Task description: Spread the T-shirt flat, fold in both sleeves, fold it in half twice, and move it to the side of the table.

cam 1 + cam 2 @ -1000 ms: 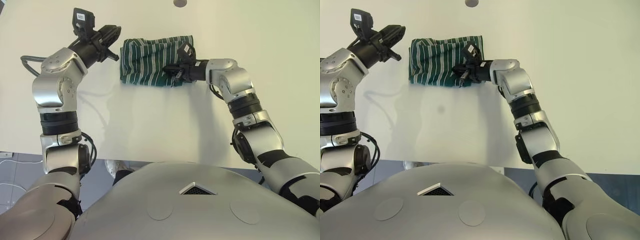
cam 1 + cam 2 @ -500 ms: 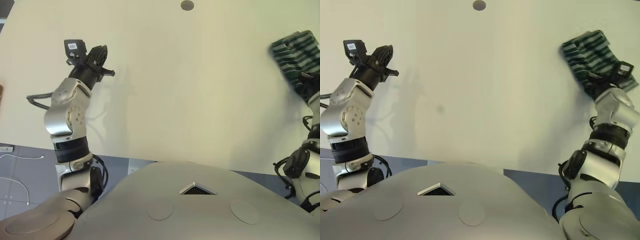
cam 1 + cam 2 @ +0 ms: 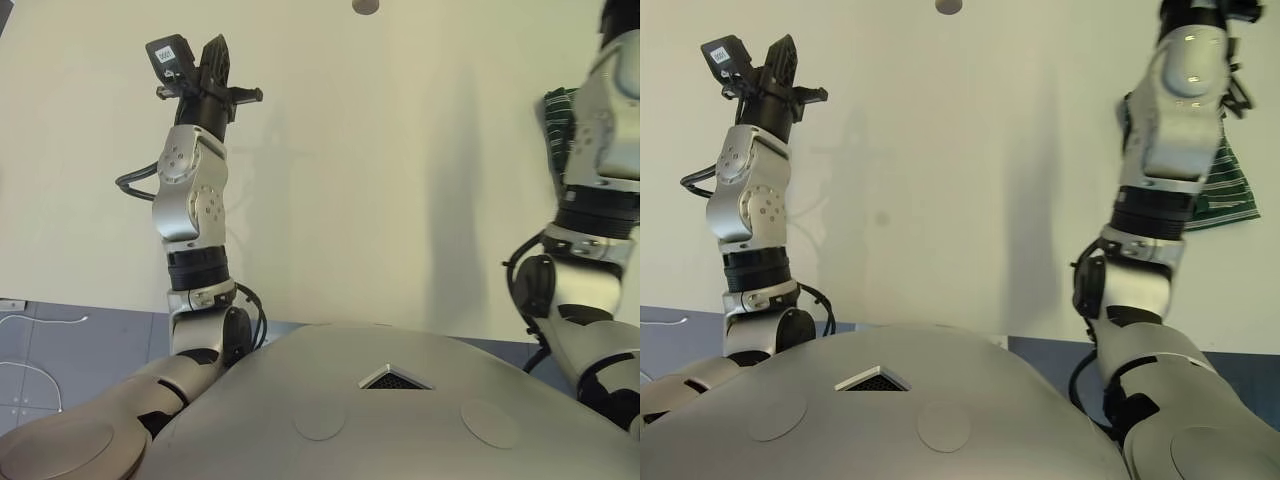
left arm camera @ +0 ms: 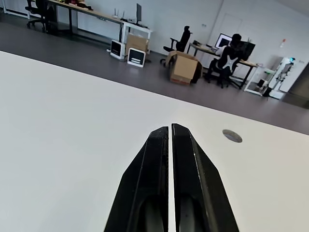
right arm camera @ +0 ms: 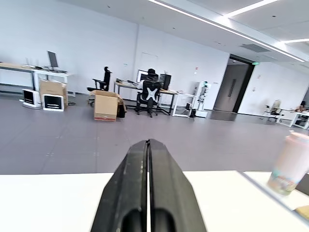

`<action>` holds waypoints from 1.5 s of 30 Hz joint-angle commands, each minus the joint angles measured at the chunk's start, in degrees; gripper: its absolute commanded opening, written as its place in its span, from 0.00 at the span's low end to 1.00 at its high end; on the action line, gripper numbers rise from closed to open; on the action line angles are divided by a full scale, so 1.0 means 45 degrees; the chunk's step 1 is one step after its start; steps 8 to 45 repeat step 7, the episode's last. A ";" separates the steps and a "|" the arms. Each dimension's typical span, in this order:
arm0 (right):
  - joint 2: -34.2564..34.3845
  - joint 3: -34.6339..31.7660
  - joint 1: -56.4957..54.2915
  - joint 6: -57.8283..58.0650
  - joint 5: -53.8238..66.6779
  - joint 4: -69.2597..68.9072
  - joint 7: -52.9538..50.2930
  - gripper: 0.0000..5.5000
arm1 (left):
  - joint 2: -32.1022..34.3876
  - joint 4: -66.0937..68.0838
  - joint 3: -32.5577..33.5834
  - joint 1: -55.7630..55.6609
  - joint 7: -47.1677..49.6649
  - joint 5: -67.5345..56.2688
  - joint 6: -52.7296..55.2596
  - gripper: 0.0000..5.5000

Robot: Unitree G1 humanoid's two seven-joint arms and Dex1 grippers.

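The T-shirt point(image 3: 1228, 186), green with white stripes and folded into a small bundle, lies near the right side of the white table point(image 3: 350, 150). My right forearm hides part of it. My right gripper point(image 5: 148, 141) is raised above the table with its fingers shut on nothing, facing out into the room. On the left of the table my left arm stands upright. Its gripper point(image 4: 170, 127) is shut with nothing held, and it shows high over the tabletop as the left gripper point(image 3: 218, 48).
A round cable hole point(image 3: 365, 6) sits at the table's far edge. A pink bottle point(image 5: 288, 163) stands near the table's edge in the right wrist view. Desks, chairs and boxes fill the room beyond.
The right gripper carried the folded T-shirt from the table's middle to the right side, let go of it and rose. The left arm swung more upright.
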 commanded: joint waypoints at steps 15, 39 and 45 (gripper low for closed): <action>0.1681 0.1178 0.0926 0.0719 -0.1639 -0.0614 -0.1176 0.00 | -0.0172 0.1134 0.0144 -0.1569 0.0182 -0.0796 0.1105 0.01; 0.1681 0.1178 0.0926 0.0719 -0.1639 -0.0614 -0.1176 0.00 | -0.0172 0.1134 0.0144 -0.1569 0.0182 -0.0796 0.1105 0.01; 0.1681 0.1178 0.0926 0.0719 -0.1639 -0.0614 -0.1176 0.00 | -0.0172 0.1134 0.0144 -0.1569 0.0182 -0.0796 0.1105 0.01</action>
